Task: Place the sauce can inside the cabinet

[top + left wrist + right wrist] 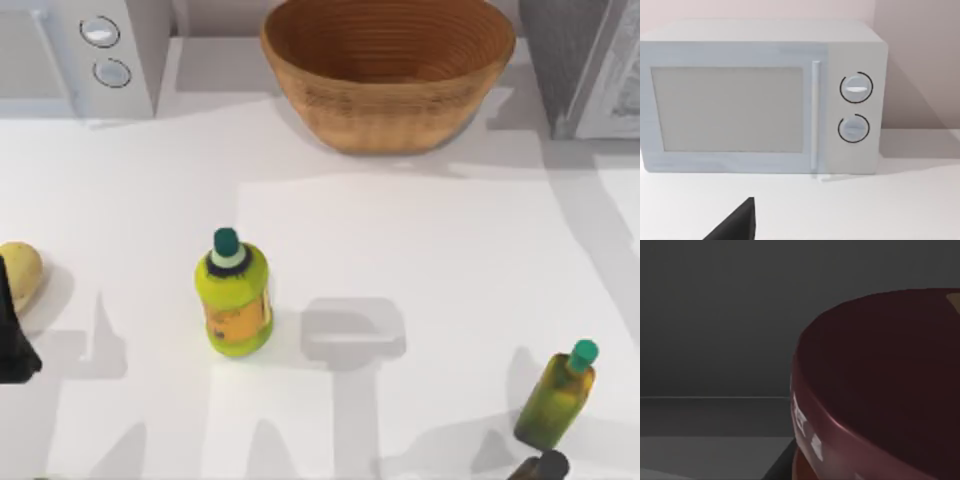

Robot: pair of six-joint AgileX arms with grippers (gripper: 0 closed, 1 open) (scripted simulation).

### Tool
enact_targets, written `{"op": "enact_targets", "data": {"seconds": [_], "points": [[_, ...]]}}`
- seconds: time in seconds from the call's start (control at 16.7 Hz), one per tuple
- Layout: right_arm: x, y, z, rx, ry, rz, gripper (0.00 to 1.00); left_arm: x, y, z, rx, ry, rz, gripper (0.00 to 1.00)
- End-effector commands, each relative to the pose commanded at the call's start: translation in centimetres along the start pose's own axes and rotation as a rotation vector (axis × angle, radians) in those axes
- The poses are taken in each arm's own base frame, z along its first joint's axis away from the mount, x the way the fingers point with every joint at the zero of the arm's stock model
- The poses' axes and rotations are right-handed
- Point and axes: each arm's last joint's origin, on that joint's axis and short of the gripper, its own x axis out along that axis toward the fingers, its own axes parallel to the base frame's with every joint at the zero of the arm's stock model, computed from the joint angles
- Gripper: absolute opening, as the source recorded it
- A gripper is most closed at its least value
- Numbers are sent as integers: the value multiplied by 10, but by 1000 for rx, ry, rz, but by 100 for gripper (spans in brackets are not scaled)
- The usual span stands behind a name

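Note:
The sauce can (880, 390) sits very close in front of my right wrist camera. Its dark maroon flat top and glossy rim stand out against dark grey walls and a grey floor, like the inside of a box. The can rests on or just above that floor; I cannot tell which. The cabinet (585, 65), grey and speckled with a pale framed door panel, stands at the table's back right corner. My left arm (12, 345) is parked at the left edge of the table, and a dark part of it (735, 225) points at the white appliance.
A white appliance with two round knobs (105, 50) (855, 107) stands at the back left, a wicker basket (390, 75) at the back middle. A lime-green bottle (234, 295) stands left of centre, a slim olive-green bottle (557, 395) at the front right, a yellowish lump (20, 272) at far left.

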Motion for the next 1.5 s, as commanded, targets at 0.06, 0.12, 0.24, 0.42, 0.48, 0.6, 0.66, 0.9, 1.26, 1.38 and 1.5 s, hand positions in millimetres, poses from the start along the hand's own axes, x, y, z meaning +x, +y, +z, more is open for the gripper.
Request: {"op": "enact_targets", "data": {"seconds": [0.06,0.12,0.24,0.42,0.48,0.6,0.66,0.9,1.26,1.38,1.5], "points": [[6,0,1,-1,-1,0,0,0,0,0,0,0,0,100],[15,1,1,-1,-1,-2,0,0,0,0,0,0,0,100],[39,1,1,-3,1,-8,0,0,0,0,0,0,0,100],[82,0,-3,-2,2,-15,0,0,0,0,0,0,0,100],[97,-1,-6,-1,3,-15,0,0,0,0,0,0,0,100],[122,-2,-13,-1,5,-11,0,0,0,0,0,0,0,100],[132,-2,-16,0,4,-7,0,0,0,0,0,0,0,100],[146,-2,-21,0,1,-1,0,0,0,0,0,0,0,100],[146,-2,-21,0,1,-1,30,0,0,0,0,0,0,100],[146,-2,-21,0,1,-1,45,0,0,0,0,0,0,100],[146,-2,-21,0,1,-1,60,0,0,0,0,0,0,100]]}}
